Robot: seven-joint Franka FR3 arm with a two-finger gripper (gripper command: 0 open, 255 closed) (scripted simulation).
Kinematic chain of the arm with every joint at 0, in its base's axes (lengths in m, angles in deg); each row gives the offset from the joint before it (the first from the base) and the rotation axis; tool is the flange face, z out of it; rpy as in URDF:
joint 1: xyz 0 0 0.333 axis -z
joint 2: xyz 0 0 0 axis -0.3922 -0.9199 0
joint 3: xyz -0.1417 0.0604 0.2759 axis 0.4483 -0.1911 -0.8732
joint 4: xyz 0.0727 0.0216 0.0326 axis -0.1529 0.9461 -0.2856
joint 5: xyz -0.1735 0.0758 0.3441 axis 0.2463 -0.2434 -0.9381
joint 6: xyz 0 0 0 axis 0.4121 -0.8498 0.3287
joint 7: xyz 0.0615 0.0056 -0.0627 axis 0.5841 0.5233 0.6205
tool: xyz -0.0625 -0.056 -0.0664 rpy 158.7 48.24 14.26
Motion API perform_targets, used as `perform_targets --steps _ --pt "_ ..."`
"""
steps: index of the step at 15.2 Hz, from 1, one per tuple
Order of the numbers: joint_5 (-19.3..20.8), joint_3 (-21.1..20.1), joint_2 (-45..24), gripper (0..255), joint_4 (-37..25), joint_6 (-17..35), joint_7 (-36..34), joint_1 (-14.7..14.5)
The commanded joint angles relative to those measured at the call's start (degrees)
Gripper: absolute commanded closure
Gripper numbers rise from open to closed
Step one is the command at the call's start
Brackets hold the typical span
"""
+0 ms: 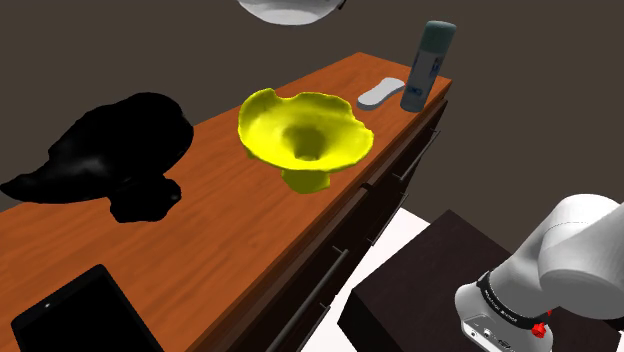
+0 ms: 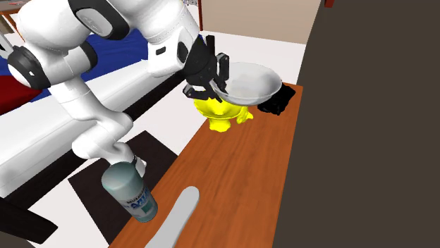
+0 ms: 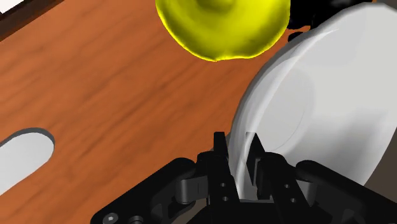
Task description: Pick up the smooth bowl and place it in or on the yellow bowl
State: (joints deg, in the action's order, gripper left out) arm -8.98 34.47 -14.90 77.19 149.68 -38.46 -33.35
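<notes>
**A:** Which step are you on?

**B:** The carry, I'd judge. Above the wooden table [image 1: 230, 230], your hand [image 3: 238, 143] is clenched on the rim of the pale smooth bowl [image 2: 250, 83], with one finger inside the wall and one outside. The bowl hangs in the air, clear of the wood. It is near the yellow bowl [image 1: 303, 135] and higher than it.

**A:** What does your next move call for?

**B:** Bring the pale bowl squarely over the yellow bowl's wavy mouth, lower it level, and only then let go. The rim grip is narrow, so go gently or the bowl may tilt.

**A:** And the count?

**B:** One arm [image 2: 92, 42], one table, one lumpy black shape [image 1: 110, 150], one black flat slab [image 1: 85, 315], two bowls, one grey canister [image 1: 425, 65] and one small grey flat piece [image 1: 380, 93].
</notes>
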Motion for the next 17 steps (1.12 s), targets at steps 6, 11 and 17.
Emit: perform_targets --steps 6,11,17 --pt "-0.2 -4.1 12.4 255 10.9 1.0 -5.7 -1.5" --pt "-0.8 -5.6 16.8 255 16.6 2.9 -6.6 -1.9" --pt "-1.5 -5.9 19.1 255 23.2 6.9 -5.0 -2.0"
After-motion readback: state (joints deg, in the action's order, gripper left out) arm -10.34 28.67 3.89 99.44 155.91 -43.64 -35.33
